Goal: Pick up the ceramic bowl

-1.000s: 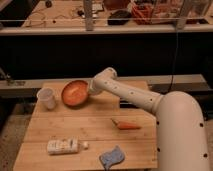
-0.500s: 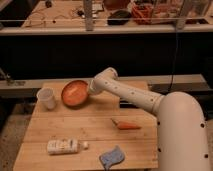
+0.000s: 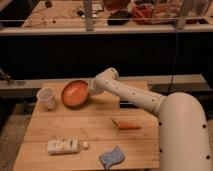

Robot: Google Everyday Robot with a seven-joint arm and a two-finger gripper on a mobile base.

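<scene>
The orange bowl (image 3: 74, 93) is at the far left of the wooden worktop (image 3: 95, 134), tipped so its inside shows. The end effector (image 3: 90, 89) is at the bowl's right rim; I cannot tell if it is clamped on it. A white cup (image 3: 46, 98) stands just left of the bowl. Nearer lie a carrot (image 3: 126, 125), a white bottle (image 3: 62, 146) and a blue cloth (image 3: 112, 156)

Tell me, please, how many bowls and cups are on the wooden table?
2: the ceramic bowl at the back left of the wooden table, with the tool at its right rim, and the white cup just left of the bowl. None seems hidden.
</scene>
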